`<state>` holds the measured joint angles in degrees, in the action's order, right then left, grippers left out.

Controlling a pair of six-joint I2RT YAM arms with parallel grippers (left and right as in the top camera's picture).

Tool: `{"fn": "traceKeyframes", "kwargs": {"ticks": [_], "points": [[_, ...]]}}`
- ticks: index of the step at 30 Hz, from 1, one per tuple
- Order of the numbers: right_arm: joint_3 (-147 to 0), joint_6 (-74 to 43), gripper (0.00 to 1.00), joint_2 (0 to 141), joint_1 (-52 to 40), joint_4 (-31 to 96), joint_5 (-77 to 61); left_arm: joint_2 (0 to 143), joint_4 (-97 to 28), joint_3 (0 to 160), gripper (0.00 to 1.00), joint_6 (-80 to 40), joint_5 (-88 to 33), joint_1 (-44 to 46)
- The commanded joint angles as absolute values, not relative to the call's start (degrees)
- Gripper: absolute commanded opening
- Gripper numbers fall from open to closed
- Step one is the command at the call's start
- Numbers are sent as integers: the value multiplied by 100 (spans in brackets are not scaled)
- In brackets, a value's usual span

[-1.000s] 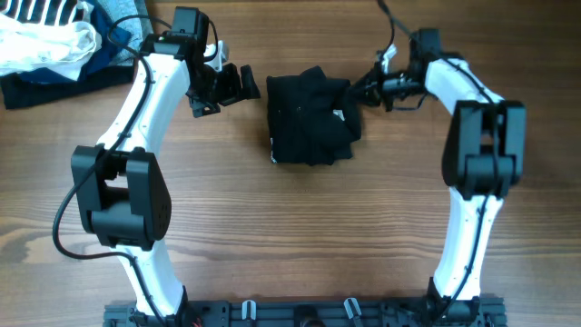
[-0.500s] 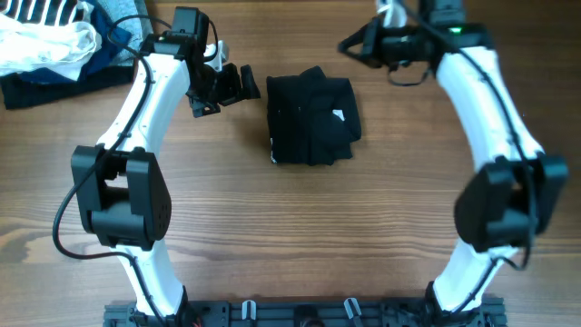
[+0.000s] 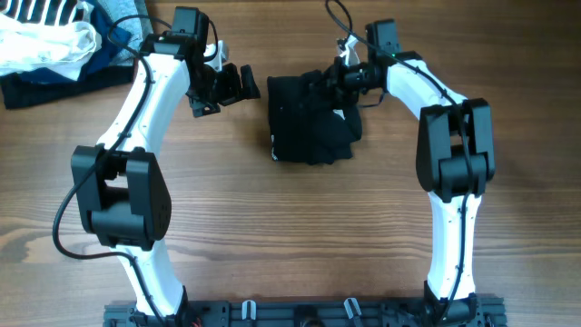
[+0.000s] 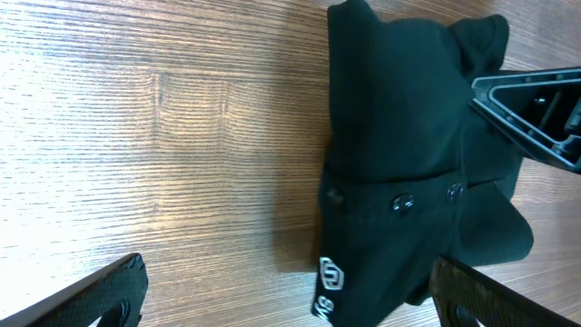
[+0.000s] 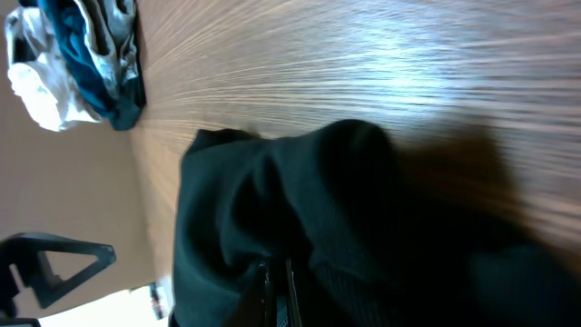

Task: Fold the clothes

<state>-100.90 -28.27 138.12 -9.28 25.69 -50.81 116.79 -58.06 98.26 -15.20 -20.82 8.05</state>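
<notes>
The only print that shows is a small white logo (image 4: 330, 272) on the black garment (image 4: 399, 136), at the lower middle of the left wrist view: a rounded-square emblem with a U-like shape inside. Below it stand two white letters, perhaps "N" and "S", partly cut off. From overhead the mark is too small to read.

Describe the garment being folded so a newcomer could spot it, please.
On the table, look at the far middle, between the left gripper and right gripper. The garment there is a compact bundle, plain black with a small white logo, unlike the pale, striped heap far left.
</notes>
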Motion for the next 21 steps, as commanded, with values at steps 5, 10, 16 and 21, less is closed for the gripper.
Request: {"fn": "traceKeyframes", "kwargs": {"ticks": [5,10,16,21], "points": [[-10049,-3055,4,13793,-231,2637,-4842,11734,-5826,9848,100,-1546,-2049,816],[-10049,-2814,4,13288,-38,2963,-4842,11734,-5835,9848,100,-1549,-2051,816],[-10049,-2270,4,12385,-84,3863,-5321,11734,-5839,9848,100,-1549,-2049,816],[-10049,-1240,4,11826,-351,4890,-6029,11734,-5830,9848,100,-1549,-2049,816]]}}
